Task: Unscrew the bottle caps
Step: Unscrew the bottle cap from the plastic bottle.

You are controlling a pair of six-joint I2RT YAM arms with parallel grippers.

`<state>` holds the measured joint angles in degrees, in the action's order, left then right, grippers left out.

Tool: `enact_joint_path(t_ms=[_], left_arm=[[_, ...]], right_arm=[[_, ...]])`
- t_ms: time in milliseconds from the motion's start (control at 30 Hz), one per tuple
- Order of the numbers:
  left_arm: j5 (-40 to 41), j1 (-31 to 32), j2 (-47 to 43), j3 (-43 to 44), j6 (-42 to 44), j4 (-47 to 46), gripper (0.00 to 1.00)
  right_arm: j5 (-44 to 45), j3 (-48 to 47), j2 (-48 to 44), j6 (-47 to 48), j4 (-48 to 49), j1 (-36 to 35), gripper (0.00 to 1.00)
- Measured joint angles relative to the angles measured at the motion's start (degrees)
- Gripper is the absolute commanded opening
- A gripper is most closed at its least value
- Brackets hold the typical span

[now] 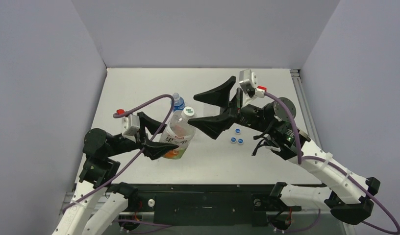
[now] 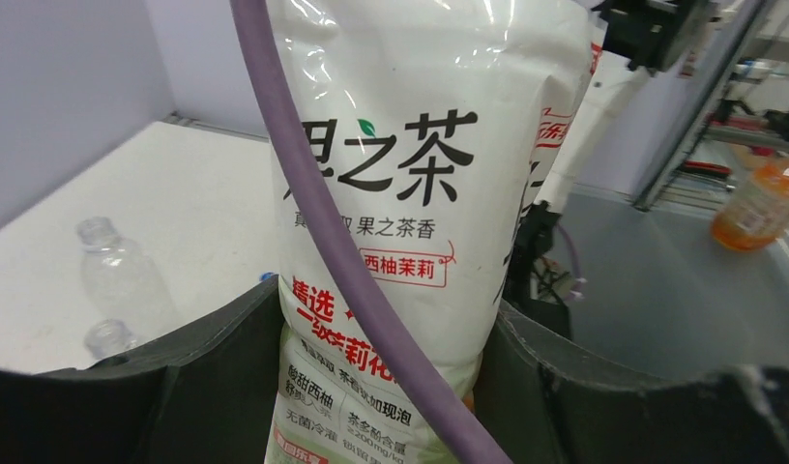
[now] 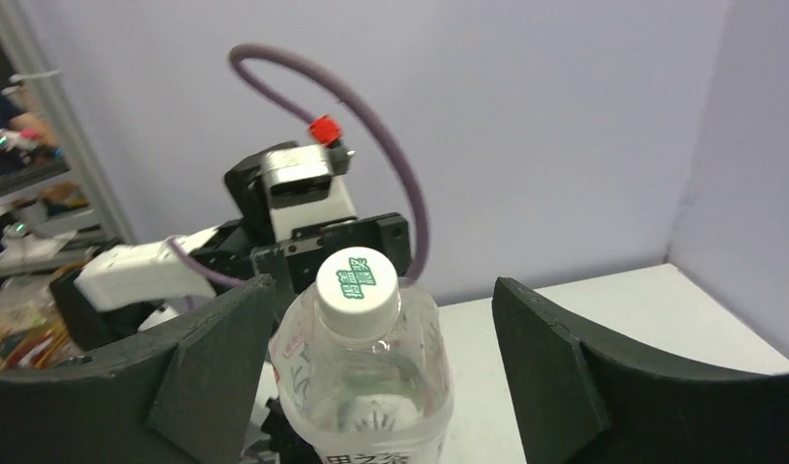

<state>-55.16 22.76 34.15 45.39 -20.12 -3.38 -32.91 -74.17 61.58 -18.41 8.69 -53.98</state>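
- Left pincer: partly closed, clamped on the tilted labelled bottle.
- Right pincer: jaws wide, either side of the white cap, apart from it.
- Blue caps: off, on the surface.
- Step: likely regripping; next, close squarely and twist.

Tea bottle: clear, glossy plastic. Its film label: shiny printed wrap, wrinkled and catching glare. White cap: smooth satin plastic with a green print. At 3 o'clock of the bottle in the top view, blue caps: smooth plastic. At 9 o'clock in the left wrist view, plain bottles: clear plastic. On the right gripper and left gripper, fingers: matt black plastic, faintly grained. Cable: smooth purple sheath. Table: matt white.
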Motion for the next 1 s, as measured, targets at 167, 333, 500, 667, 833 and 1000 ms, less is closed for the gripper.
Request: enact_joint_path(t_ms=[167, 333, 500, 667, 833, 1000], left_arm=[[11.0, 0.0, -1.6, 0.0, 10.0, 4.3, 0.01], [19.2, 0.0, -2.1, -0.1, 18.1, 5.4, 0.0], [24.5, 0.0, -2.1, -0.1, 22.3, 6.2, 0.0], [27.4, 0.0, -2.3, -0.6, 23.8, 6.8, 0.0], [27.8, 0.0, -2.3, -0.9, 23.9, 7.0, 0.0], [27.8, 0.0, -2.3, -1.0, 23.8, 7.0, 0.0]], right_arm=[[12.8, -1.1, -0.8, 0.0, -1.9, -2.9, 0.81], [31.5, -10.9, 5.1, 0.3, -8.1, -9.7, 0.8], [44.2, -14.1, 10.3, 1.4, -11.7, -14.4, 0.65], [49.5, -14.1, 13.0, 1.3, -13.8, -14.9, 0.52], [51.5, -14.2, 13.4, 1.1, -13.5, -14.9, 0.49], [52.7, -14.4, 13.4, 1.1, -12.2, -14.9, 0.48]])
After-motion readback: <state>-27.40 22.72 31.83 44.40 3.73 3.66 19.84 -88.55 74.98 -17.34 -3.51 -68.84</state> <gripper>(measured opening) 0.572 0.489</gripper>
